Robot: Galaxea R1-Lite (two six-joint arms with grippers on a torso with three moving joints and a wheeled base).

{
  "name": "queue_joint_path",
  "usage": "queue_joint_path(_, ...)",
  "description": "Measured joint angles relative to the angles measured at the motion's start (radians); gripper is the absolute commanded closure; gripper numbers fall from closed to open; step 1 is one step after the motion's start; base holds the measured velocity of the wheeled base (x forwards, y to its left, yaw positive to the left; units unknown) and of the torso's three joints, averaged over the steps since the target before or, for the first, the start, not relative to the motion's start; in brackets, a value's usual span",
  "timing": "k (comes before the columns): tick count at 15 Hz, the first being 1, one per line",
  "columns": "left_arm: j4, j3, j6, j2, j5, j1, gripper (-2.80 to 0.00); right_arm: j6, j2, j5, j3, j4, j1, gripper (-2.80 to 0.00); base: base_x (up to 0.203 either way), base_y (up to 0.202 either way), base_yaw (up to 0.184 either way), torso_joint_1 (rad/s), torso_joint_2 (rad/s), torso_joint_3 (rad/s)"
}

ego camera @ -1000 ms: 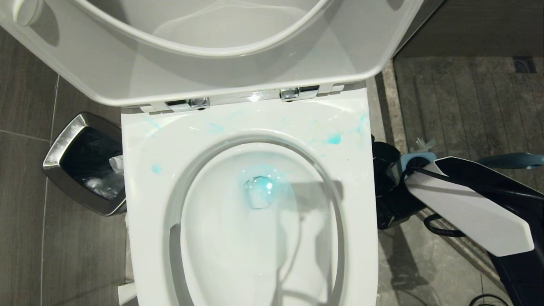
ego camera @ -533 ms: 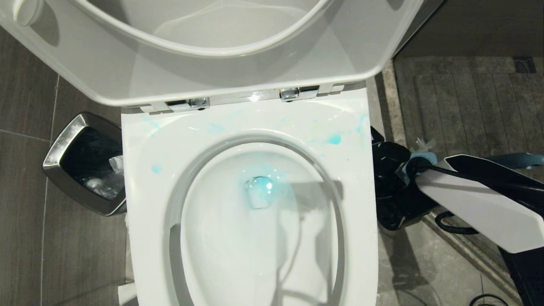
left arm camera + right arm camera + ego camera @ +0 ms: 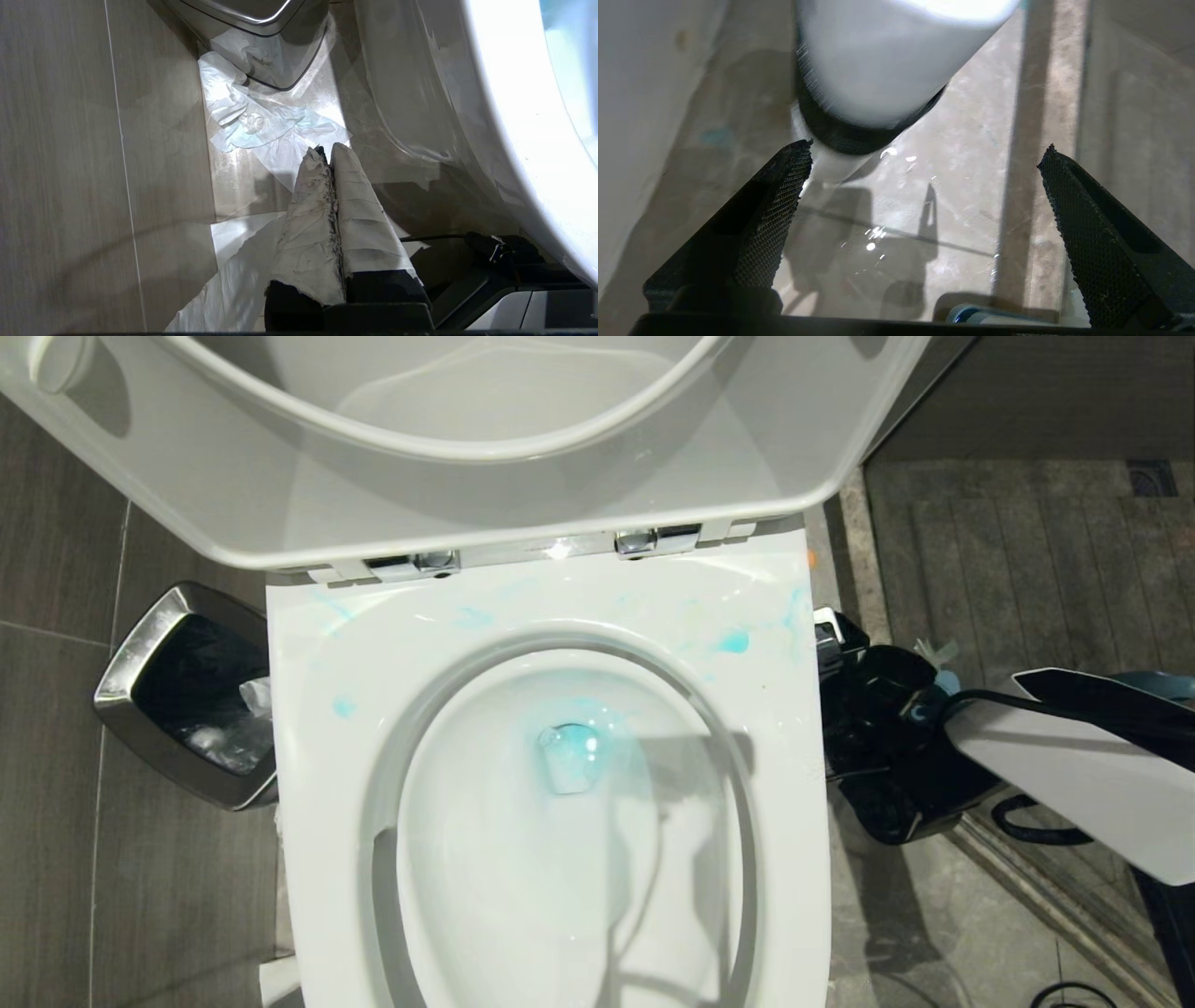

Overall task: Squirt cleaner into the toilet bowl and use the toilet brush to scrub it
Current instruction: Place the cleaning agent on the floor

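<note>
Two stages to the task; first stage judged complete. Cleaner (image 3: 571, 747) pooled turquoise at the drain of the toilet bowl (image 3: 317, 709), with pale blue smears across the back of the rim. Seat and lid raised.

Step in hand, as judged: fetching the scrubbing tool.

Right gripper (image 3: 924, 149): spread wide, holding nothing, low beside the bowl's right flank above the floor tiles. Just ahead of one finger (image 3: 784, 196), a white cylinder with a dark band (image 3: 878, 70); possibly the cleaner's bottle, but too blurred to identify.

Toilet brush (image 3: 1162, 683): only a stretch of teal handle visible in the head view, beyond the right arm, well apart from the bowl. Holder not clearly visible.

Left gripper (image 3: 329, 154): pressed fully together, empty, taped fingers pointing at crumpled tissue (image 3: 261, 126) on the floor between the waste bin (image 3: 168, 644) and the bowl. Parked.

Next move, requirements:
- Bring the open jaws to either side of the handle.
- Close firmly on the slim shaft before lifting.
- Raise clear of the holder, then carry over the rim.
- Avoid striking the porcelain flank during the swing.
</note>
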Motion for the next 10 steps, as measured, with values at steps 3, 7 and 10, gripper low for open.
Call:
queue_joint_path(3,0.0,0.0,0.0,0.0,0.0,0.0,0.0,0.021,-0.001,0.029,0.031,-0.011,0.006,-2.8,0.0,0.0,0.0,0.0,0.0,0.0)
queue_joint_path(7,0.0,0.0,-0.001,0.0,0.0,0.0,0.0,0.085,0.009,0.092,0.036,-0.012,0.028,-2.8,0.0,0.0,0.0,0.0,0.0,0.0)
queue_joint_path(10,0.0,0.0,-0.002,0.0,0.0,0.0,0.0,0.085,0.017,0.144,0.028,-0.013,0.032,-2.8,0.0,0.0,0.0,0.0,0.0,0.0)
